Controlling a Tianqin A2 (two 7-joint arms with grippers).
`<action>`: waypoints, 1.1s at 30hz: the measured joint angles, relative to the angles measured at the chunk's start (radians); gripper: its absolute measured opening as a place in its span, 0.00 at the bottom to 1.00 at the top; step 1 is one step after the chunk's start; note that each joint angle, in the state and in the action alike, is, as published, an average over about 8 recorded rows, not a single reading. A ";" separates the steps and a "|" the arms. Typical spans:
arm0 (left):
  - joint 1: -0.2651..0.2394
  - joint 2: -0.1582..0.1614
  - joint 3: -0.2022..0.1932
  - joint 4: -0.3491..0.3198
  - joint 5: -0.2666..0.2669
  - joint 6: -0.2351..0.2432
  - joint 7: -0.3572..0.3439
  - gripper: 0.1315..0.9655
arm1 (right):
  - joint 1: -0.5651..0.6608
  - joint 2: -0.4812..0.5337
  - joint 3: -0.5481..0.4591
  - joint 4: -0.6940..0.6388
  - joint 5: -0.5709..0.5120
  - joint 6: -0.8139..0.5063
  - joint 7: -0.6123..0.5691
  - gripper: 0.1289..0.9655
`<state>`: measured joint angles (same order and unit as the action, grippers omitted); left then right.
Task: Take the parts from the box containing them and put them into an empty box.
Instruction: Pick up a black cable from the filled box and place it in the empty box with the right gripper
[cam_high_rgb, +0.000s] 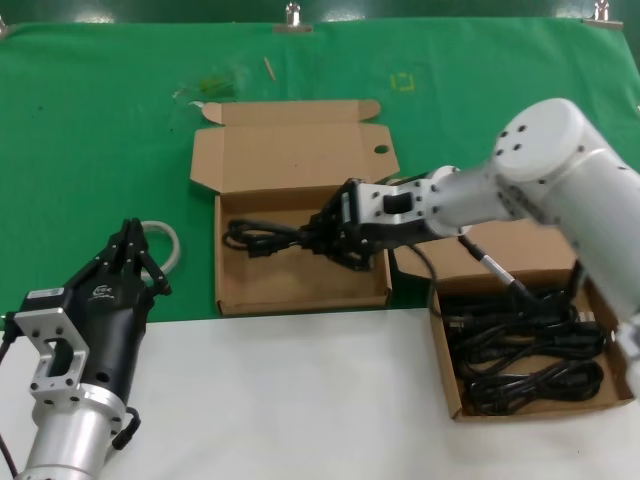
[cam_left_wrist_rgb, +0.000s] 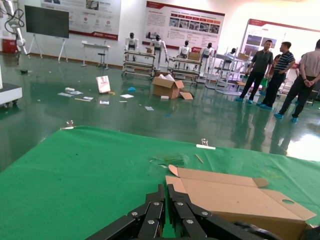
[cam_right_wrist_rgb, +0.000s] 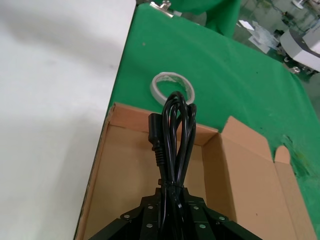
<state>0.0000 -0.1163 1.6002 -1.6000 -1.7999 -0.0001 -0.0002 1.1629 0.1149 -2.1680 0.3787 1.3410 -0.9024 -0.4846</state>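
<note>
Head view: 1 cord bundle is clamped by the right gripper low over the empty box, stretched ahead of the fingers for laying flat; the left gripper, pinched closed, is parked aside.

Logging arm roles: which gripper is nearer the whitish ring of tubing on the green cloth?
Left. The left gripper sits right beside the whitish tubing ring; the right gripper is over the open cardboard box.

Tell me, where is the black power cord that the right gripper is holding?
In the head view, the power cord is inside the middle box, across its middle, with one end clamped by the right gripper.
</note>
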 joint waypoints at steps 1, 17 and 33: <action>0.000 0.000 0.000 0.000 0.000 0.000 0.000 0.03 | 0.010 -0.018 0.002 -0.038 0.005 0.013 -0.026 0.09; 0.000 0.000 0.000 0.000 0.000 0.000 0.000 0.03 | 0.067 -0.113 -0.052 -0.289 0.108 0.147 -0.223 0.09; 0.000 0.000 0.000 0.000 0.000 0.000 0.000 0.03 | 0.011 -0.036 0.023 -0.187 0.104 0.089 -0.212 0.14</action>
<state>0.0000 -0.1163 1.6001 -1.6000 -1.7999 -0.0001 -0.0002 1.1740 0.0789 -2.1453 0.1912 1.4454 -0.8134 -0.6967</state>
